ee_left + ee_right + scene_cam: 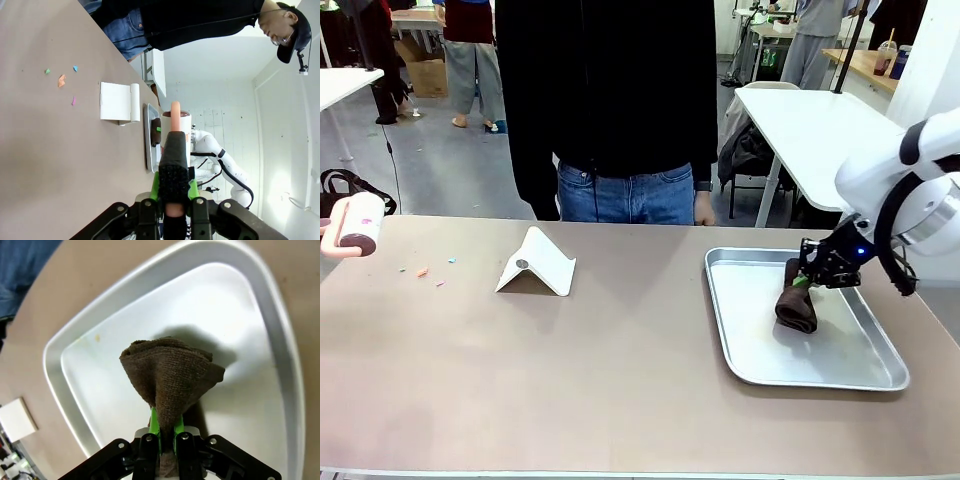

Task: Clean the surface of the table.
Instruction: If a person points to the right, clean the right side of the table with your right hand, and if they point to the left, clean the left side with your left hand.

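Observation:
The brownish-tan table [620,370] carries a few small coloured paper scraps [420,270] near its left end, the same scraps [61,80] showing in the left wrist view. My left gripper [174,182] is shut on the handle of a lint roller [175,117], whose white drum [358,222] hangs above the table's far left edge. At the right, my right gripper [807,280] is shut on a brown cloth [797,305] that hangs down into a silver tray [750,350]. The right wrist view shows the cloth [170,370] bunched between the green pads over the tray [100,405].
A white folded stand [535,263] sits on the table left of centre, right of the scraps. A person in a black top and jeans stands at the far edge, one hand [703,208] hanging by the side. White tables stand behind.

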